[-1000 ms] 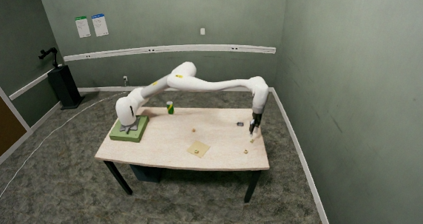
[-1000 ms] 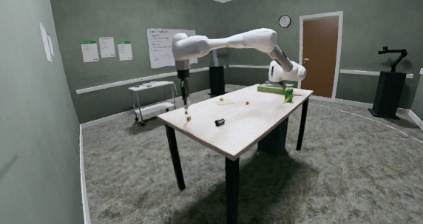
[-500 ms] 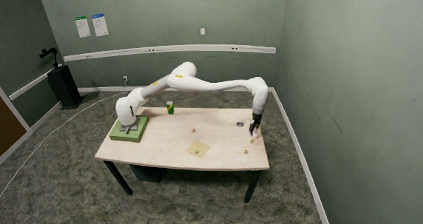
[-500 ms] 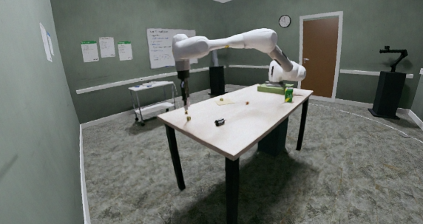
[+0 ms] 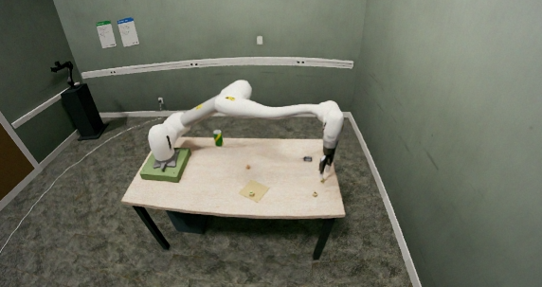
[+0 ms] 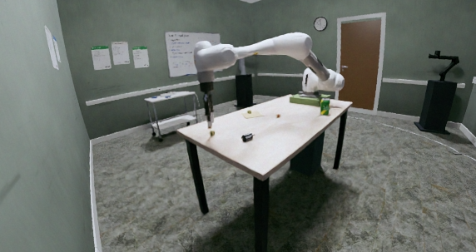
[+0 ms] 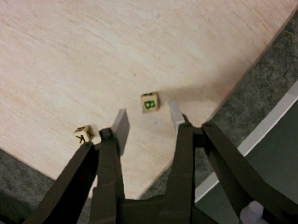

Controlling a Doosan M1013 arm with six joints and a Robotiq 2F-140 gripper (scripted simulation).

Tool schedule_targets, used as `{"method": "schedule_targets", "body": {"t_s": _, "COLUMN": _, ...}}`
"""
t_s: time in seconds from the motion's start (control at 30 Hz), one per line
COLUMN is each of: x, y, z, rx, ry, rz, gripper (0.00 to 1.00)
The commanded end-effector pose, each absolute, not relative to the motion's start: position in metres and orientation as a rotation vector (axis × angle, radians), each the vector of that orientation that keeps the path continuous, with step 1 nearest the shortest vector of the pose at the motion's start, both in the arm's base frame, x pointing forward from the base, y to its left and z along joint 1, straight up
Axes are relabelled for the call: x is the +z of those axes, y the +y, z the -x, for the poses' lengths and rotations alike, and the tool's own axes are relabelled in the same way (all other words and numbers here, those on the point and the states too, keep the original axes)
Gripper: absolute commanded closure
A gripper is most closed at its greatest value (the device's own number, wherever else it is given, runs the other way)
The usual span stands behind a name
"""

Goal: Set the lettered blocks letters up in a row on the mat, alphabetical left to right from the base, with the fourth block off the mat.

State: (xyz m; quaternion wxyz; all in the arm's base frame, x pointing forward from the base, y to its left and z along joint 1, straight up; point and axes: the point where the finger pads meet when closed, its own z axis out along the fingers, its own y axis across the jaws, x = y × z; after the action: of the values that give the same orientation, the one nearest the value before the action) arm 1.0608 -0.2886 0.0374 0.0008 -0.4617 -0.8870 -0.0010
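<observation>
My gripper (image 5: 323, 174) (image 6: 210, 125) (image 7: 149, 114) hangs a little above the table's right end, fingers partly apart with nothing between them. A small block (image 5: 323, 180) (image 7: 150, 102) with a green letter on top, which looks like a B, lies on the table just below and beyond the fingertips. A second block (image 5: 315, 194) (image 7: 84, 135) lies close by, nearer the table corner and outside my left finger. A third block (image 5: 252, 193) (image 6: 250, 112) sits on the tan mat (image 5: 260, 188) (image 6: 257, 115). A fourth block (image 5: 247, 167) (image 6: 278, 116) lies on bare table behind the mat.
A small black object (image 5: 307, 158) (image 6: 247, 137) lies on the table near the gripper. A green can (image 5: 218, 137) (image 6: 324, 106) stands near the robot's green base block (image 5: 166, 169). The table edge and corner are close to the gripper.
</observation>
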Motion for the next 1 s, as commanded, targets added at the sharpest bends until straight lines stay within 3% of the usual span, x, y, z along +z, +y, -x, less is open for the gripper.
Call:
{"method": "schedule_targets", "body": {"t_s": 0.0, "x": 0.035, "y": -0.289, "z": -1.061, "rx": -0.004, "ry": -2.787, "rz": 1.450, "gripper": 0.57}}
{"method": "schedule_targets", "body": {"t_s": 0.97, "x": 0.007, "y": -0.289, "z": -1.061, "rx": -0.004, "ry": -2.787, "rz": 1.450, "gripper": 0.57}}
